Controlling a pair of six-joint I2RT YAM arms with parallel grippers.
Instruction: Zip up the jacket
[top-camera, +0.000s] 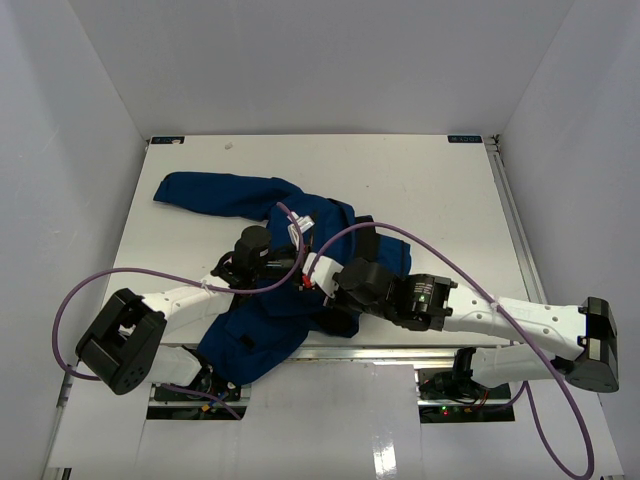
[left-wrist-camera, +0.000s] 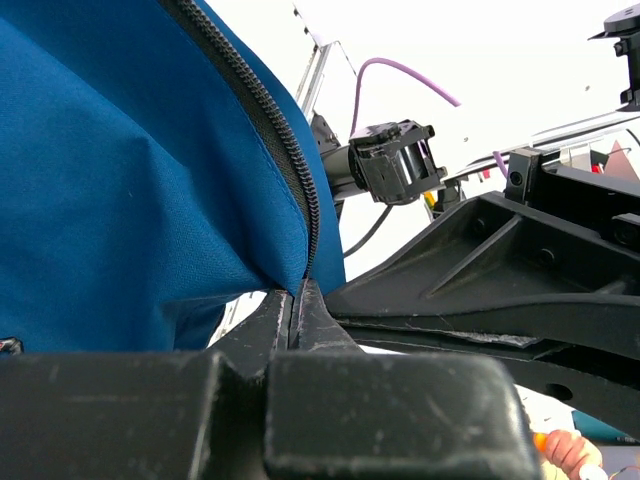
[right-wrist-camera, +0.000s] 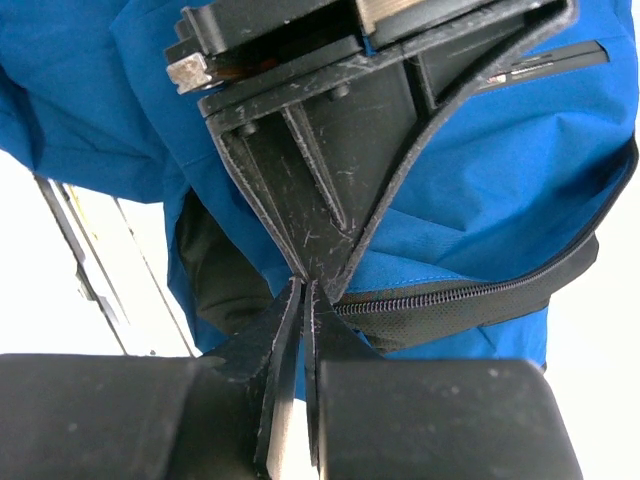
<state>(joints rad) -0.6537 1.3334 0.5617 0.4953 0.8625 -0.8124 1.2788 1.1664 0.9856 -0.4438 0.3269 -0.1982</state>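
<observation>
Now, near edge first: the jacket's lower part reaches the near edge of the bench, just right of my left arm's base. It lies crumpled on the left-centre of the bench, blue outside, with black lining showing under my right wrist.

Both arms reach inward and meet over the jacket's middle. My purple cables loop above them.

My left tool is clenched on the jacket. In the left wrist view the fingers are pressed flat together at the tips. The blue fabric edge and the line of black zipper teeth run straight down into the pinch.

My right tool is clenched too, its fingertips closed to a thin slit. I cannot tell whether anything is caught between them. In the right wrist view its tips sit right against the tip of the left tool, at the end of the zipper teeth, which trail off to the right along the fabric edge. The teeth seen here are not meshed with another row.

Just beyond the tools a small white cable clip shows on my arm. Farther still, one sleeve stretches toward the far left of the bench.
</observation>
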